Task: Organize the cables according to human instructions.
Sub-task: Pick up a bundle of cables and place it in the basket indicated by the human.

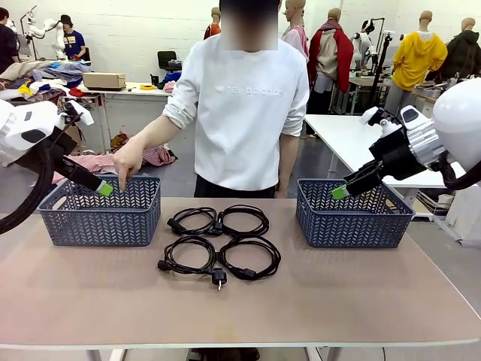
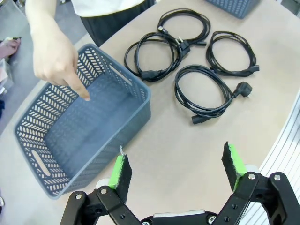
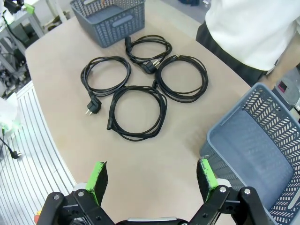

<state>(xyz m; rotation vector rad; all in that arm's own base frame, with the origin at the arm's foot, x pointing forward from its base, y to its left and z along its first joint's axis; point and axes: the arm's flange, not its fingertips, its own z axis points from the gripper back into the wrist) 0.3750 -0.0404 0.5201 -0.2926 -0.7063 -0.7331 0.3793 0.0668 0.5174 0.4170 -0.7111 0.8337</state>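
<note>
Between the left basket (image 1: 101, 226) and the right basket (image 1: 353, 226), the cables (image 1: 217, 224) lie flat as four round coils, so we find no long axis; one plug (image 1: 219, 279) points toward us. The person's hand (image 1: 128, 162) aims one finger into the left basket. Our left gripper (image 2: 178, 171) and right gripper (image 3: 152, 180) hang spread and empty. We judge the instruction is being given, and next we must carry a coil there.

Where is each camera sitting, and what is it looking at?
Front: between the arms, facing across the table at the person; left gripper and right gripper show.
Left wrist: above the left basket and the person's pointing hand; own open fingers below.
Right wrist: above the right basket; own open fingers below.
Shared: the four cables.
</note>
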